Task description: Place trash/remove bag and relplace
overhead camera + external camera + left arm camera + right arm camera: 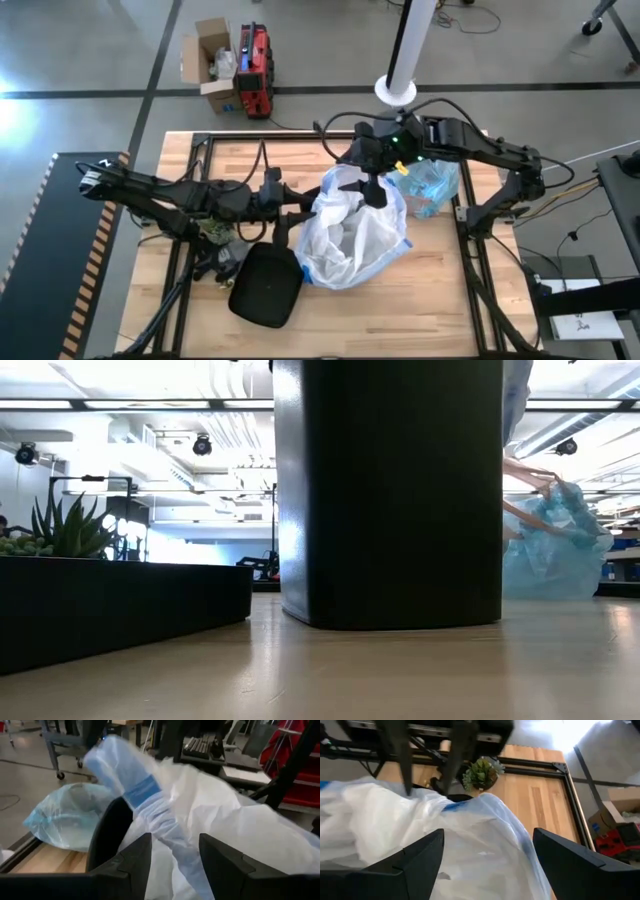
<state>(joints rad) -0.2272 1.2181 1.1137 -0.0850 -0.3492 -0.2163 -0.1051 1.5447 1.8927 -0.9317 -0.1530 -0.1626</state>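
A white translucent bag [355, 240] with a blue band at its rim hangs puffed up over the table's middle. My left gripper [175, 865] reaches in level from the left [292, 212] and is closing on it. My right gripper [376, 192] hangs open just over the white bag's top [395, 820], slanting down from the far right, with nothing between its fingers. The bag, a crinkly light-blue liner [437, 185], lies bunched on the table at the far right [555, 555] [65, 817], and no gripper touches it. No trash is in view. My left gripper is closing on the white bag's gathered rim [172, 837], just below its blue band, between its two fingers. The fingers come level from the table's left. The rim runs upward past them, and the bag's body swells out beyond, its bottom [345, 278] hanging above the table.
A black bin [268, 285] stands upright near the front left [390, 490]. A succulent in a dark planter [215, 232] [120, 605] sits beside it. A black metal frame [465, 240] runs along the table. A cardboard box [212, 60] lies on the floor beyond the far edge.
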